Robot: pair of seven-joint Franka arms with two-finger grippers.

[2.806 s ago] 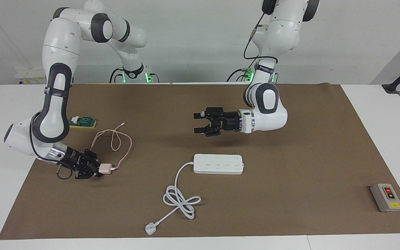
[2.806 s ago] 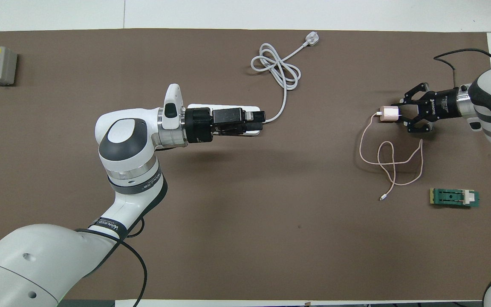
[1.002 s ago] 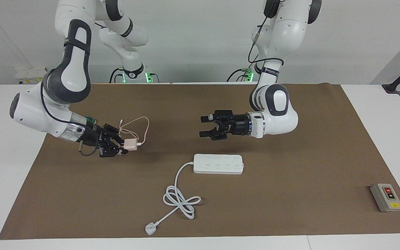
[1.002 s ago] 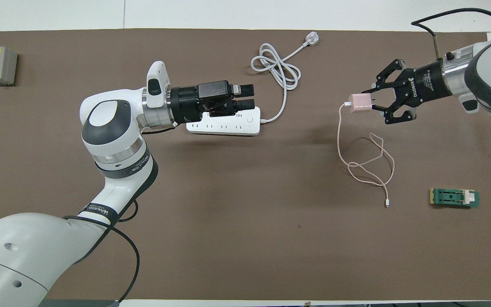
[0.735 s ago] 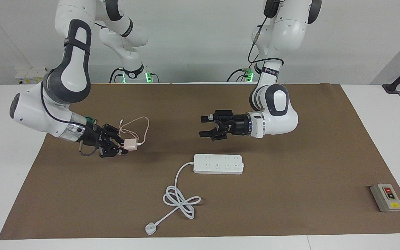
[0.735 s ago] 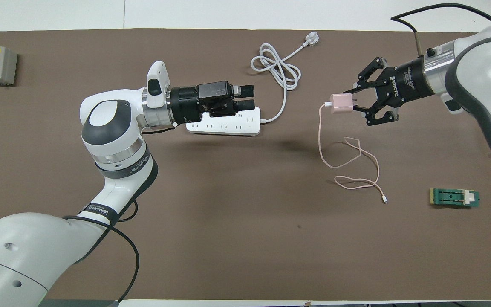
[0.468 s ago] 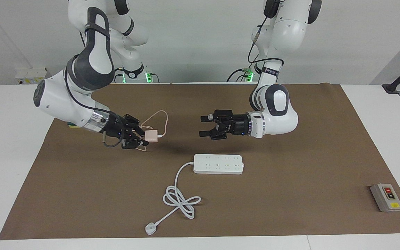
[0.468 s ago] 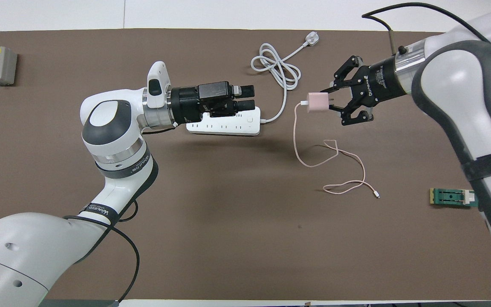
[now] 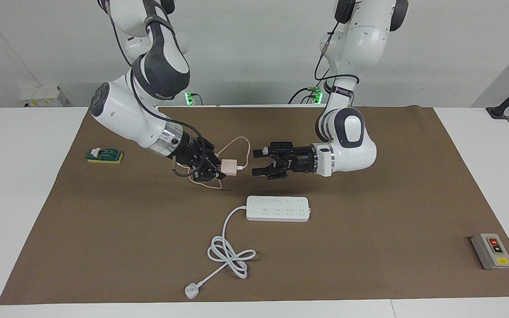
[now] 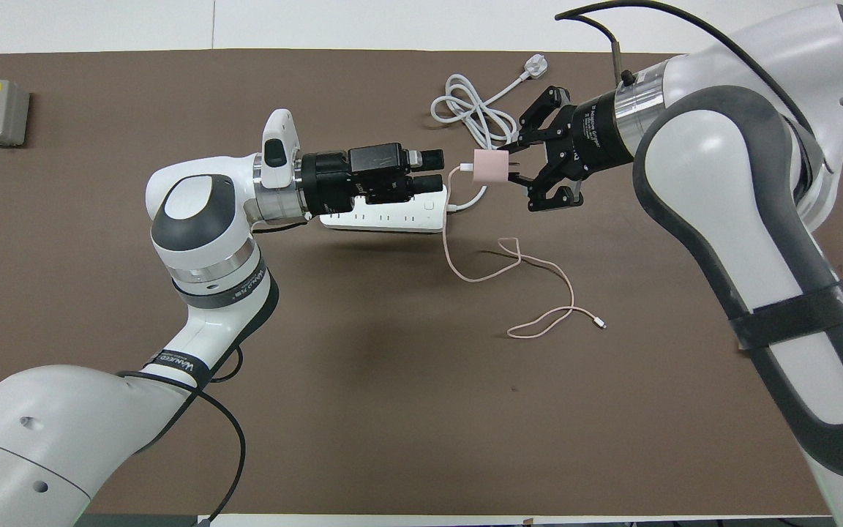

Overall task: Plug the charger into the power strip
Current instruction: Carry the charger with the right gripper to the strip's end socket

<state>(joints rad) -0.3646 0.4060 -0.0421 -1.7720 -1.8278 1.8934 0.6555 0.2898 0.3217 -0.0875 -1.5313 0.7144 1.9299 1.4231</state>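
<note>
The right gripper (image 9: 219,170) is clenched on the charger (image 9: 228,167), carried in the air at the middle of the facing view, its thin pink cable (image 10: 531,293) trailing down onto the mat. The left gripper (image 9: 257,162) hangs spread wide and empty just beside it, tips toward the cube. The power strip (image 9: 278,208) lies flat just below them in that view, with nothing plugged in. If this is a handover, I'd say the left fingers should close squarely on the cube's sides before the right lets go, with the prongs kept clear. Brown mat (image 9: 369,265) over a white table; a grey switch box (image 9: 491,251) sits at lower right, a green block (image 9: 104,155) at mid left.
</note>
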